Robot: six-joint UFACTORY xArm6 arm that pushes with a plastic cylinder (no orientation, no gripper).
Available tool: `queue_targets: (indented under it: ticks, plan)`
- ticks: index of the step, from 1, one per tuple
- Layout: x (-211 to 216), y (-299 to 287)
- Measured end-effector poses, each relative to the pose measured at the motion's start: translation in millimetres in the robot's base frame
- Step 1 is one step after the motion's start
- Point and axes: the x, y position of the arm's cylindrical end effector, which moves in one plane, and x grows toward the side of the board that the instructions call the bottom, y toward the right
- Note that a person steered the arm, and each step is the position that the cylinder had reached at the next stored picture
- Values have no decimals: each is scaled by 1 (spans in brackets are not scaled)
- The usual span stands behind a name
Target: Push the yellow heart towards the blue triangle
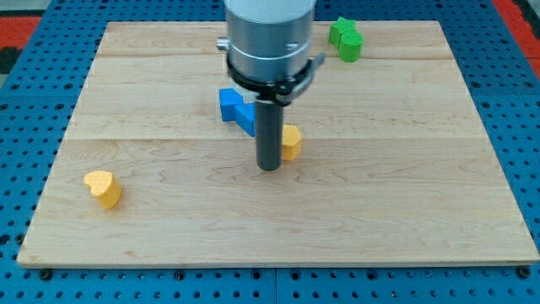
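Nearest to us, toward the view's bottom left, the yellow heart (103, 188) sits alone on the wooden board (405, 211), well apart from everything else. Further up, near the middle of the board, our rod ends at my tip (268, 167), which rests on the board surface. We carry no jaws, only this plain rod, so nothing is clamped or held. Just to the tip's right, a second yellow block (291, 142) sits touching or almost touching the rod; we cannot make out its shape behind the rod. Just beyond, to the rod's upper left, the blue triangle (236, 109) lies partly hidden by the rod. Farthest away, near the view's top right, a green block (346, 39) stands by the board's far edge.
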Motion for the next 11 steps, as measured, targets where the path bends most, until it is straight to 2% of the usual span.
queue_targets:
  ticks: [1, 2, 3, 4, 5, 6, 7, 8, 9, 10, 11]
  plan:
    - [25, -12]
    - [89, -68]
    - [94, -192]
    - [72, -240]
    - [58, -170]
    - [49, -150]
    - [43, -157]
    - [53, -221]
    - [24, -190]
    - [21, -115]
    - [14, -91]
